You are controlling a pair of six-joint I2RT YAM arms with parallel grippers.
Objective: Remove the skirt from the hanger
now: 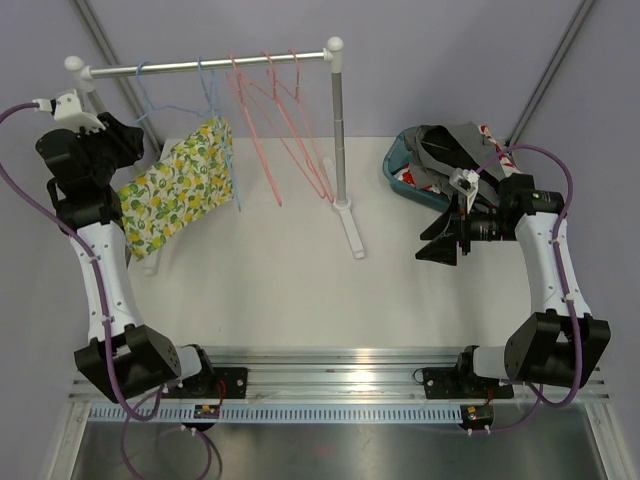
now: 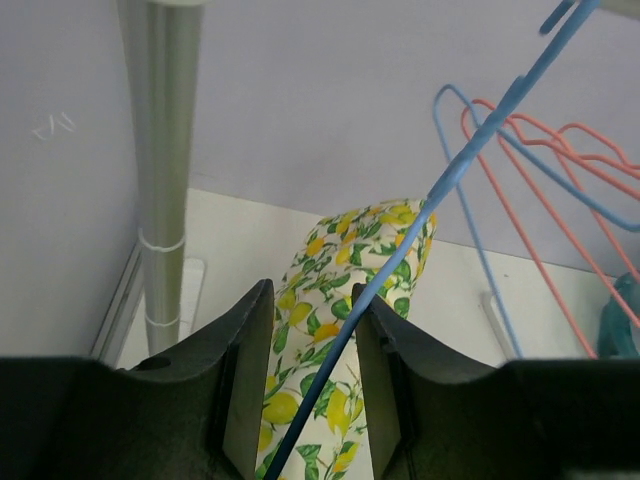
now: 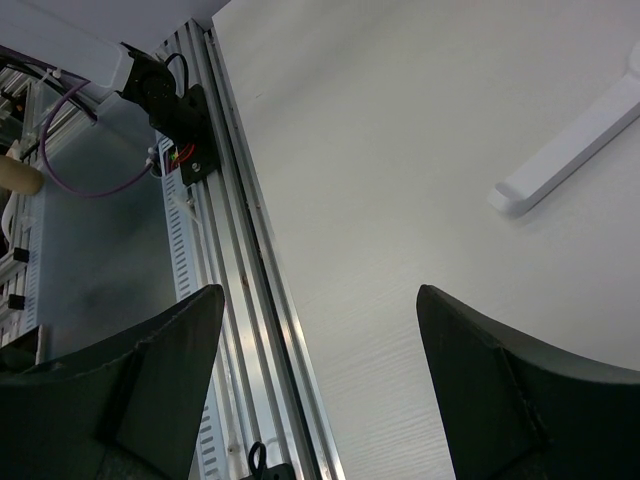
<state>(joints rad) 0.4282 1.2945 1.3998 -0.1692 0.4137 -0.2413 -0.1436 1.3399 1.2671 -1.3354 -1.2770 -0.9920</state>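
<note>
Left wrist view puts the left gripper (image 2: 313, 300) right up at the skirt (image 2: 372, 240). Its two dark fingers stand narrowly apart, with lemon-print cloth and the blue hanger (image 2: 470, 150) wire running between them, the wire touching one finger. Whether they actually pinch the cloth I cannot tell. To do this well, I'd say the grip should take cloth only, let the wire slip free, then draw the skirt down off the hanger's arm rather than drag the hanger along the rail (image 1: 210, 66). The skirt is white with yellow lemons and green leaves, draped over that hanger at the rack's left end. The right gripper (image 3: 320, 295) hangs wide open and empty, well apart.
</note>
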